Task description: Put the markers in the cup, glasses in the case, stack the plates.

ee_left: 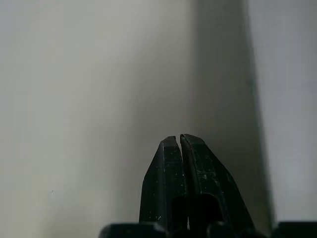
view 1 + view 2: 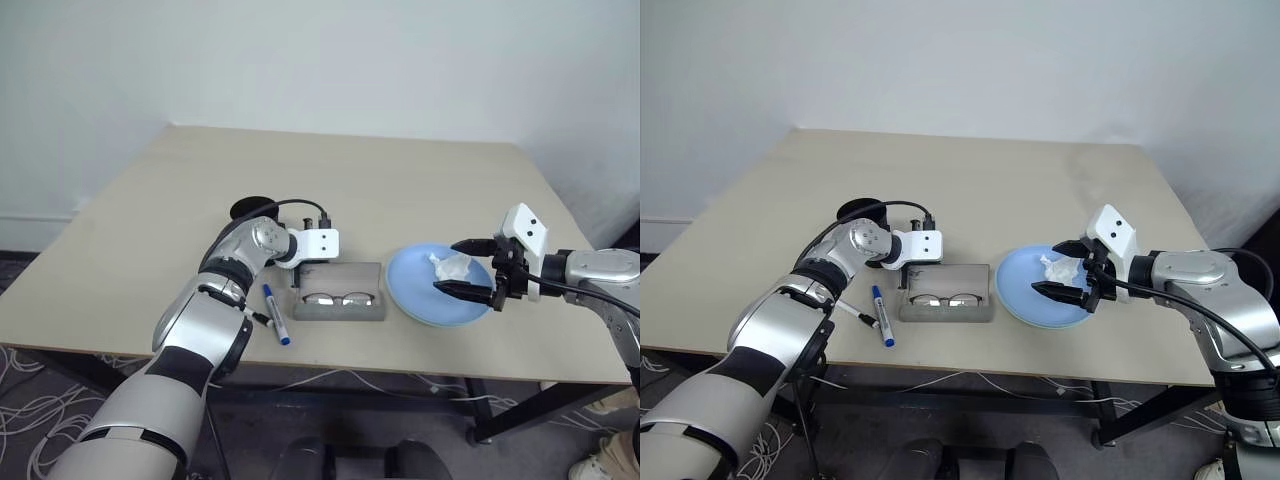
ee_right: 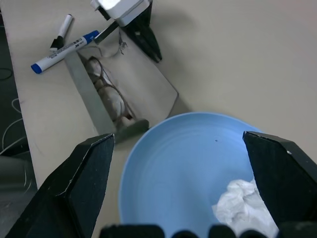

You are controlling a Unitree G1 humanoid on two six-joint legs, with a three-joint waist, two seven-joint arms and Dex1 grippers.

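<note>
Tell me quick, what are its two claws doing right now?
Left gripper: shut, holding nothing, beside the open case.
Right gripper: open, empty, over the blue plate.

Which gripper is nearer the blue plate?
Right. The right gripper hovers open over the blue plate and its tissue; the left gripper, shut, is by the case.

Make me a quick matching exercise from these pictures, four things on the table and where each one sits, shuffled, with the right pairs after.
1. thin dark wire-framed glasses
2. crumpled white tissue
3. blue-capped white marker
4. left gripper

A. on the round light blue plate
B. fingers shut, behind the case
C. inside the open grey rectangular case
D. on the beige table, left of the case

Pairs: 1-C, 2-A, 3-D, 4-B
</note>
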